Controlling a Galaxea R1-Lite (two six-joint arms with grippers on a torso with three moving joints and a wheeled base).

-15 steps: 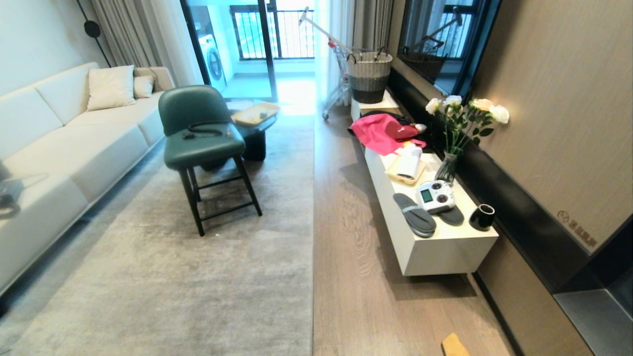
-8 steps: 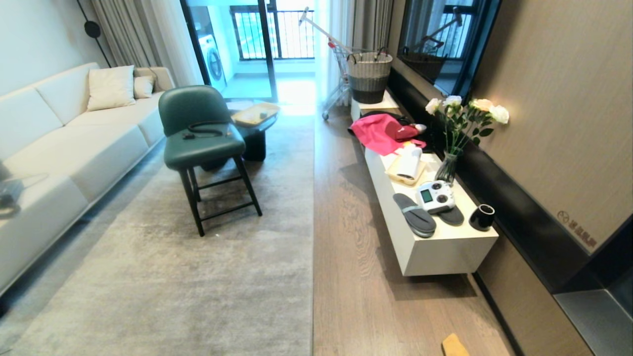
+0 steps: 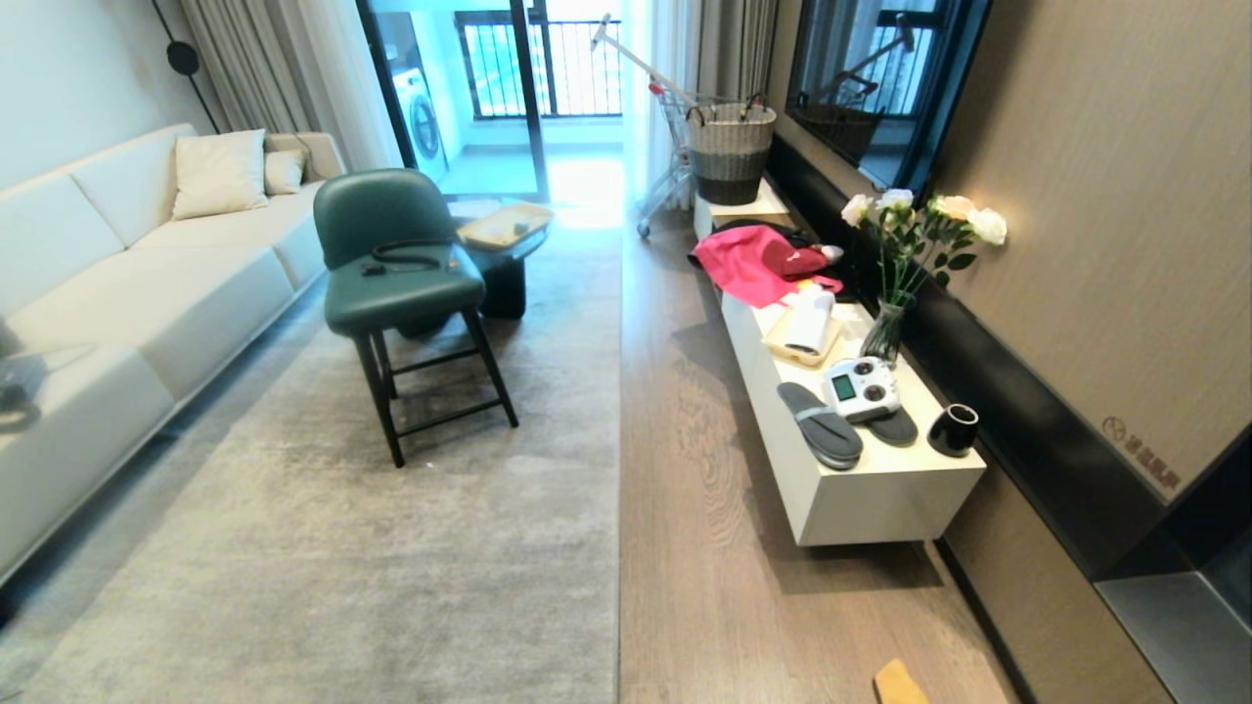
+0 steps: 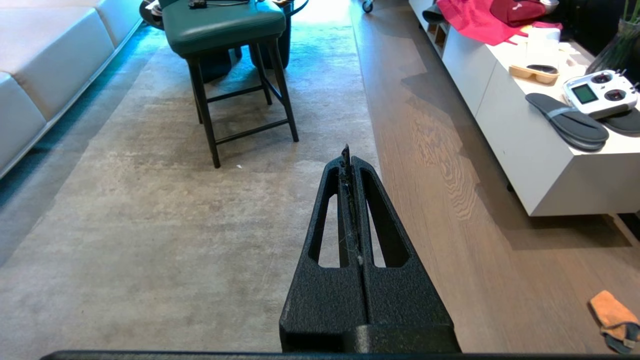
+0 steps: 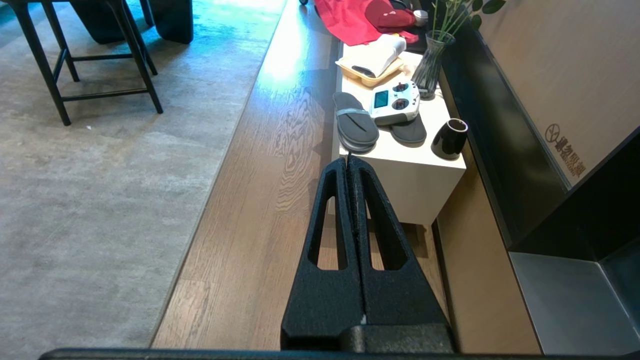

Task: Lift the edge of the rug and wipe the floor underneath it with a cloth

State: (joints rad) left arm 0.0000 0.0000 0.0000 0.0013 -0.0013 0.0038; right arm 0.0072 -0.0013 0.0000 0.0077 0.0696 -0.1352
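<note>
While both the left gripper and right gripper hang closed and empty, the cloth lies on the floor, apart from the flat rug edge.

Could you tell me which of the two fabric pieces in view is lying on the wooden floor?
The small orange-tan cloth lies on the floor; the bright pink fabric is draped over the white cabinet.

The pale grey mottled rug's straight edge lies flat on the brown wood-grain plank floor. A small crumpled orange-tan cloth rests on the planks, well apart from it.
</note>
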